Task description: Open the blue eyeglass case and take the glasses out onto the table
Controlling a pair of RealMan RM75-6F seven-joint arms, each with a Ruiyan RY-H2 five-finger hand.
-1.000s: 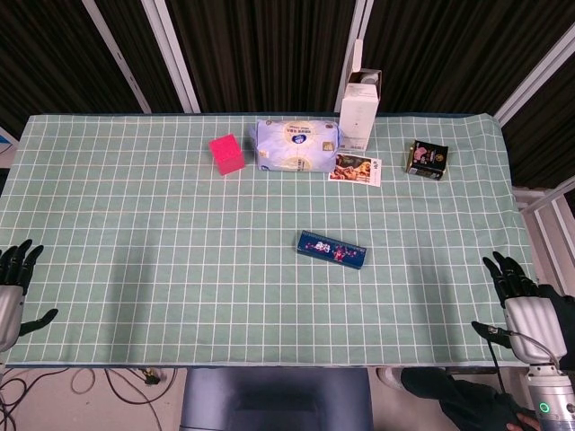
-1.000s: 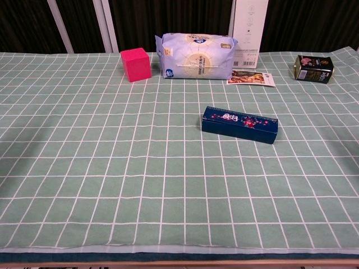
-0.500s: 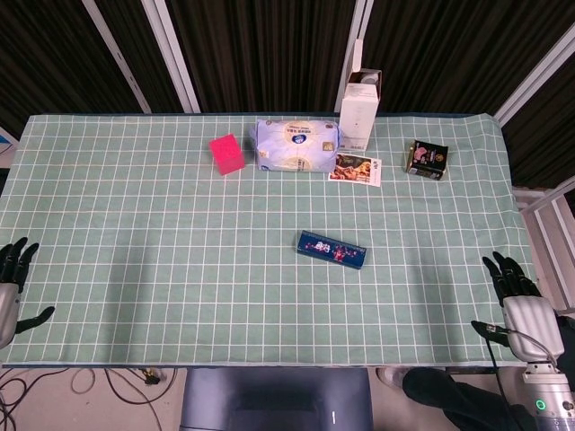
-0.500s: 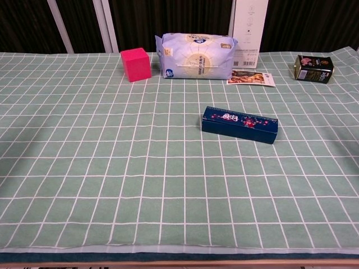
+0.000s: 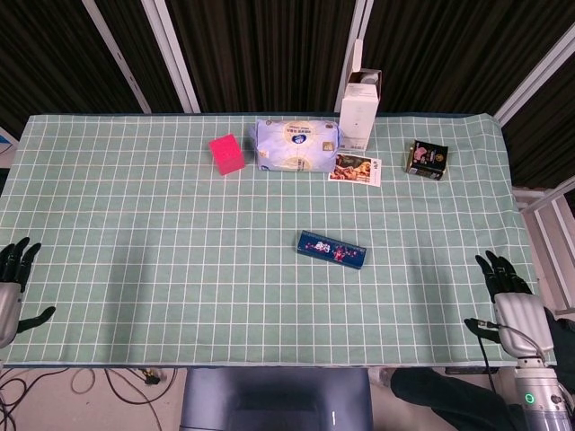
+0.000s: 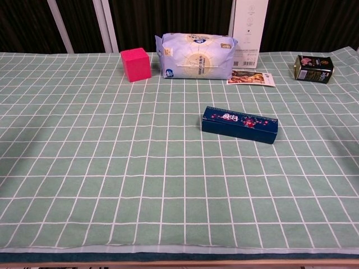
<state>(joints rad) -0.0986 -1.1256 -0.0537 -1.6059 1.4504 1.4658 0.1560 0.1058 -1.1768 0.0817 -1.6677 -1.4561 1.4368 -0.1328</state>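
Your blue eyeglass case lies closed and flat near the middle of the green checked tablecloth, its long axis running roughly from 10 o'clock to 4 o'clock in the head view, and nothing is touching it. Your left hand hovers above the table's left side at about 8 o'clock, fingers spread and holding nothing; your right hand hovers above the right side at about 4 o'clock, fingers likewise apart and empty. Neither hand shows in the chest view, so you have 2 long reaches ahead before anything is opened. The case is low, narrow and looks smooth, so I would expect it to skate across the cloth if you press the lid from 1 side without pinning the body with the other hand; it could also spin or drag the cloth into a wrinkle. I cannot tell from either view where the seam or hinge runs, so picking the wrong long edge may only push it away. If it pops open suddenly, the glasses could spill out or slide toward the near edge at 6 o'clock. Beyond the case at 12 o'clock sit the pink cube, the tissue pack, the white carton, a printed card and a small dark tin, all well apart from the case, so a shove would need to be hard to reach them.
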